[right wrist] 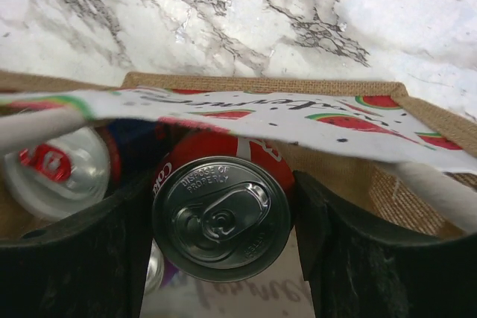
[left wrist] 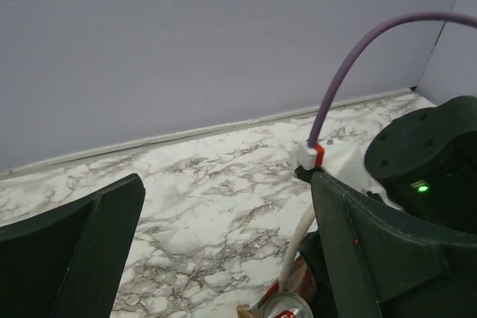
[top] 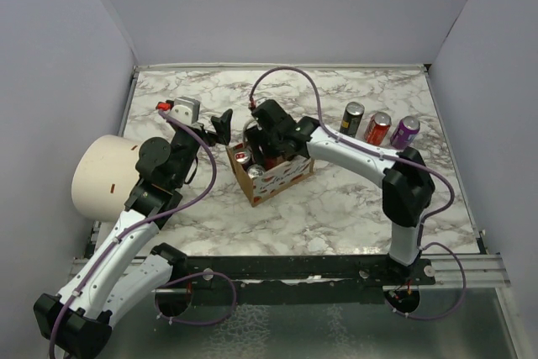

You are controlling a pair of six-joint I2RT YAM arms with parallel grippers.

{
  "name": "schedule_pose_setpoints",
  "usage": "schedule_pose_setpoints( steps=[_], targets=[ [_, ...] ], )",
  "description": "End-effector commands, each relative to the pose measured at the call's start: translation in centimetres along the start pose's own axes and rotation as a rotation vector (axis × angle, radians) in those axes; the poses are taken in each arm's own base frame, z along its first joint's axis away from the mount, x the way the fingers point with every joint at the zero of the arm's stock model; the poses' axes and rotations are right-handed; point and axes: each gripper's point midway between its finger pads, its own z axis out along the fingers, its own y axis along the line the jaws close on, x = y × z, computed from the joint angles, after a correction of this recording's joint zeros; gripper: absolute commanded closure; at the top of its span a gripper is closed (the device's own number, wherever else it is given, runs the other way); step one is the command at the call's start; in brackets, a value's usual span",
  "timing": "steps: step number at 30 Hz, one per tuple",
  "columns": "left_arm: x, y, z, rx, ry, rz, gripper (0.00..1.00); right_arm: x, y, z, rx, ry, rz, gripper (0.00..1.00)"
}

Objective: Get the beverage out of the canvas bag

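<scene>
- Top external: one canvas bag (top: 282, 178) on the table (top: 353, 199); right gripper (top: 267, 139) is down inside it; left gripper (top: 220, 126) is apart at its 10 o'clock; three cans (top: 377, 128) stand outside at 2 o'clock; one cream cylinder (top: 105, 176) sits at 9 o'clock.
- Left wrist: fingers (left wrist: 82, 243) are spread wide, with nothing between.
- Right wrist: fingers (right wrist: 74, 258) flank the red can (right wrist: 223, 221); clamped or not, cannot tell; second can (right wrist: 56, 169) lies at 10 o'clock; advise a square squeeze below the rim, then a straight lift between the handles (right wrist: 440, 191).
</scene>
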Motion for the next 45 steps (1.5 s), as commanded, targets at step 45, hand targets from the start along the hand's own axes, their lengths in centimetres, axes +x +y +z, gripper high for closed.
schedule_pose_setpoints(
  steps=[45],
  targets=[
    [0.8,-0.7,0.6,0.03,0.015,-0.029,0.03,3.6,4.2,-11.0,-0.446,-0.07,-0.15,0.98]
  ],
)
